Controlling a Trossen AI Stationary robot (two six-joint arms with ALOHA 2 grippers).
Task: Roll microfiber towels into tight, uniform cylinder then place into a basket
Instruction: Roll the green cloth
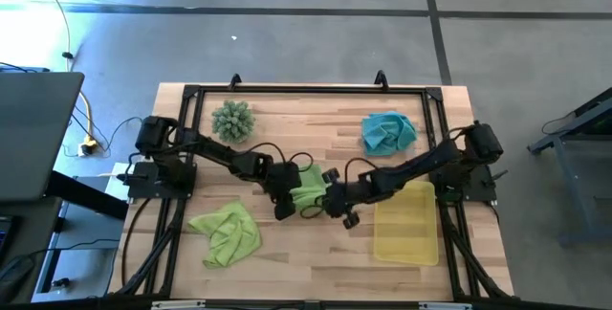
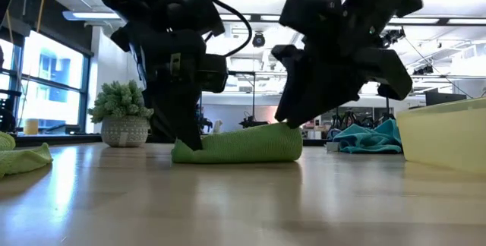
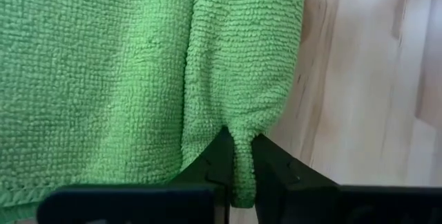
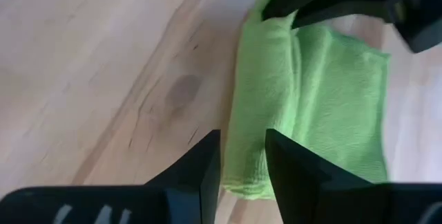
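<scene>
**Mid-table: both grippers on folded lime towel**

At table centre, folded lime green towel flat on the wood. Left gripper pinching its edge fold, jaws nearly together. Right gripper jaws spread, straddling opposite end. Yellow basket just beside, right.

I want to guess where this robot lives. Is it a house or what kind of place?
Probably a robot lab or workshop, not a house. The wooden table sits in a black metal frame on a bare concrete floor, and the room behind has long ceiling lights and more equipment.
</scene>
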